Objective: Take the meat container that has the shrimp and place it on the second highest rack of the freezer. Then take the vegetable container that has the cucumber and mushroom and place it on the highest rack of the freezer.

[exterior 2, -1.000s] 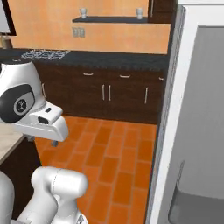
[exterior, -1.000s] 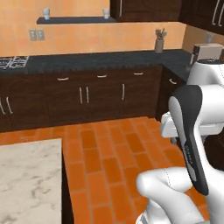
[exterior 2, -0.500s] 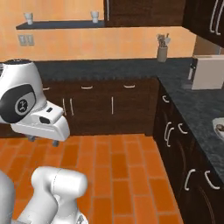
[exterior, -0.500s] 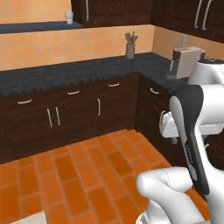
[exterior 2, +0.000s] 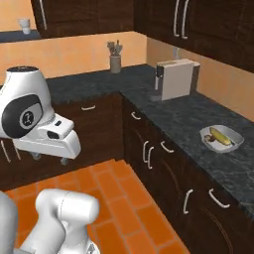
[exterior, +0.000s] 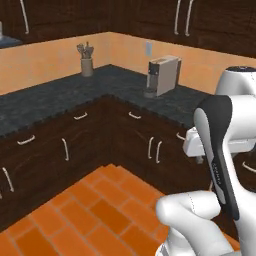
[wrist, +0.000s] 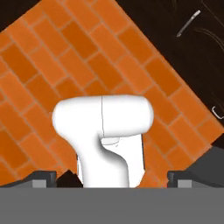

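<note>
On the right-hand dark stone counter (exterior 2: 188,119): vegetable container (exterior 2: 222,138), grey rounded bowl, holding the yellow-green cucumber (exterior 2: 222,136).
Coffee machine (exterior 2: 177,78) stands further along that counter; utensil holder (exterior 2: 115,63) well beyond, near the corner; dark wood cabinets, orange brick floor (wrist: 65,65). Gripper (wrist: 111,177) fully spread, holding nothing.

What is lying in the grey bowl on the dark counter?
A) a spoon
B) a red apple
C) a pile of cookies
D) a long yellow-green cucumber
D: in the right base view the vegetable container sits on the dark counter with the long yellow-green cucumber lying inside it.
</note>
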